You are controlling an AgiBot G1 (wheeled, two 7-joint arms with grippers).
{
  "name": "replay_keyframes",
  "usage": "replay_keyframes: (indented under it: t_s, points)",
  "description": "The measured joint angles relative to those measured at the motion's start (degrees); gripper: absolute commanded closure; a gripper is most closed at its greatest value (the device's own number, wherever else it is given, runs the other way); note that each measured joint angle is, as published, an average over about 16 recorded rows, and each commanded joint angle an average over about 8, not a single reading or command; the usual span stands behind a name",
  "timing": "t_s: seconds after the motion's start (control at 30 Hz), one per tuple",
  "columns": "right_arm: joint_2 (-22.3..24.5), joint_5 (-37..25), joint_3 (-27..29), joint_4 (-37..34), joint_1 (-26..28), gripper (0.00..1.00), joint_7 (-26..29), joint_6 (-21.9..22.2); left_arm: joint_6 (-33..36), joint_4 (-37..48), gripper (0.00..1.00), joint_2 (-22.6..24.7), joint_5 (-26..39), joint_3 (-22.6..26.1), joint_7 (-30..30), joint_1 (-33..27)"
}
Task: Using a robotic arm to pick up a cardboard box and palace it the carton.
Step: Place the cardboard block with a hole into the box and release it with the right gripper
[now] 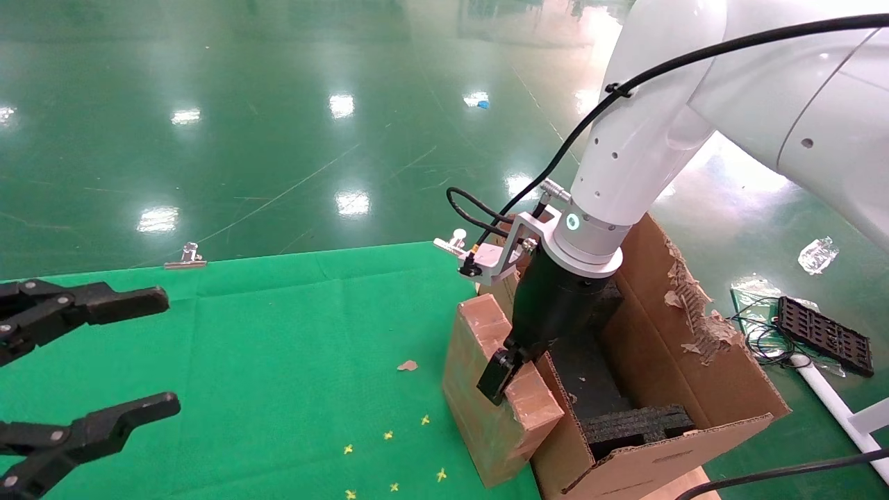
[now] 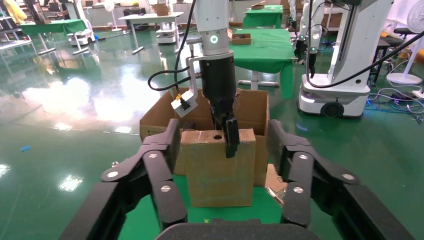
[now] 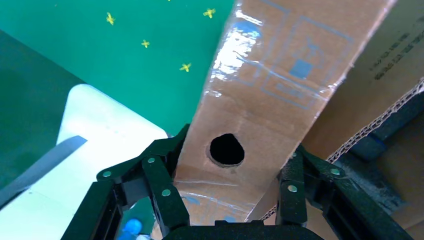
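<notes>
The cardboard box [image 1: 496, 396] stands on edge on the green tabletop [image 1: 278, 361], pressed against the outer wall of the carton [image 1: 701, 389] on the robot's right side of the cloth. It is a small, flat, rectangular brown box with worn, taped edges; glossy tape and faint blue printed squares run along its narrow face, and a small round dark hole [image 3: 226, 149] sits in that face. The right gripper [image 1: 510, 361], on the robotic arm [image 1: 646, 139] with its white tubular link and black wrist, reaches down from above and its jaws are closing on the box's upper narrow edge, one black finger [image 2: 231, 137] by the broad face turned away from the carton and the other on the carton side. In the right wrist view the linked fingers [image 3: 160, 187] bracket the narrow face on both sides of the hole. The carton is large, brown and corrugated, with ragged torn flaps [image 1: 684, 298] and black foam blocks [image 1: 635, 423] inside; printed text shows on one wall in the right wrist view. The left gripper [image 1: 149, 354] hangs over the tabletop's left edge, well apart from the box, its jaws spread wide with nothing between them. Small yellow cross marks [image 1: 392, 455] dot the cloth near the box.
</notes>
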Motion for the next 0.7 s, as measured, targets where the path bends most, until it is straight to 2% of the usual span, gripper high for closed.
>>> replay_keyframes:
  t_s: [0.2, 0.37, 0.7]
  points:
    - [2.5, 1.1, 1.9, 0.6, 2.3, 1.00, -3.9, 2.0, 0.0, 0.0, 1.00, 0.0, 0.0, 0.0, 0.0, 0.0]
    - [6.0, 2.0, 4.5, -0.2, 6.4, 1.00, -8.5, 4.4, 0.0, 0.0, 1.00, 0.0, 0.0, 0.0, 0.0, 0.0]
    - [13.2, -0.4, 7.5, -8.0, 16.6, 1.00, -17.0, 8.3, 0.0, 0.0, 1.00, 0.0, -0.1, 0.1, 0.0, 0.0]
